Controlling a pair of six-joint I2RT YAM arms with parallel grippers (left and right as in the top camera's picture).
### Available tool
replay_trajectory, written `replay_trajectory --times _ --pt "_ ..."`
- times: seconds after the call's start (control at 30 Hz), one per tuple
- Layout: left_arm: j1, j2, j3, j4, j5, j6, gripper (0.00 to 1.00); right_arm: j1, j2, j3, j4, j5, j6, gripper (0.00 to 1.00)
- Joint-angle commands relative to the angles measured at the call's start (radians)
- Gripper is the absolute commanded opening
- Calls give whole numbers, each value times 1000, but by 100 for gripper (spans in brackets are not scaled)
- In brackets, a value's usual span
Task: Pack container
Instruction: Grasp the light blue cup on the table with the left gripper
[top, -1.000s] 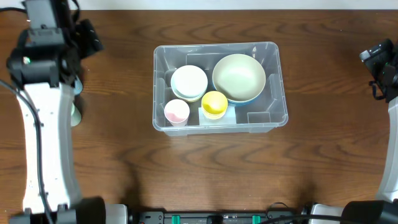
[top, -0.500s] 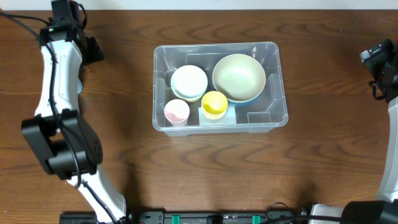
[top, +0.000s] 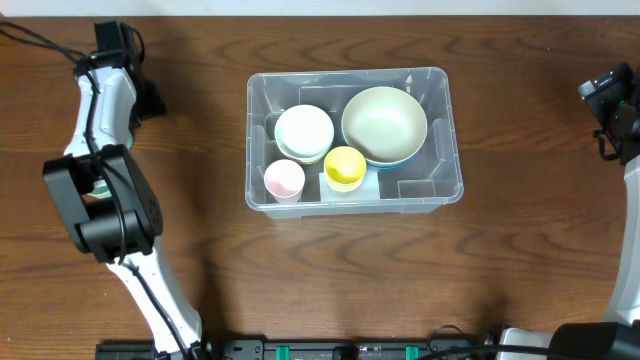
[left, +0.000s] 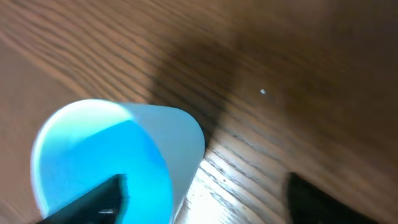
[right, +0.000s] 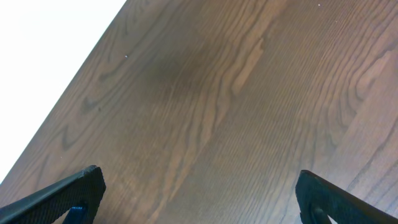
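Note:
The clear plastic container (top: 440, 140) stands mid-table in the overhead view. It holds a large pale green bowl (top: 384, 122), a stack of white bowls (top: 304, 130), a yellow cup (top: 345, 167) and a pink cup (top: 284, 180). My left arm (top: 105, 100) reaches along the far left of the table. In the left wrist view a light blue cup (left: 106, 155) fills the lower left. My left gripper (left: 205, 190) is open, one finger inside the cup's mouth and the other well off to its right. My right gripper (right: 199, 186) is open and empty over bare wood.
The right arm (top: 615, 100) hangs at the table's right edge, far from the container. The white edge beyond the table (right: 43, 56) shows in the right wrist view. The blue cup is hidden under the left arm in the overhead view.
The left arm has swung from a raised pose near the camera down along the table's far left, then shifted a little. The container, its contents and the right arm have not moved.

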Motion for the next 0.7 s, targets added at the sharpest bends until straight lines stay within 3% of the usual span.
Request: replay_trajectory --times 0.0,0.07,0.2,0.43,0.67 --pt "6 15 -4 3 -5 11 48 -3 -6 8 -1 11 11 99" --pt "6 16 -4 4 -1 9 30 -3 -6 8 -1 11 11 99" --pt "6 15 -4 -8 21 9 6 -3 -6 8 -1 11 11 99" --pt "-6 -39 4 -89 156 -18 6 -3 -6 8 -1 11 11 99" --pt "-27 -224 9 -148 282 -61 6 -3 -6 8 -1 11 11 99"
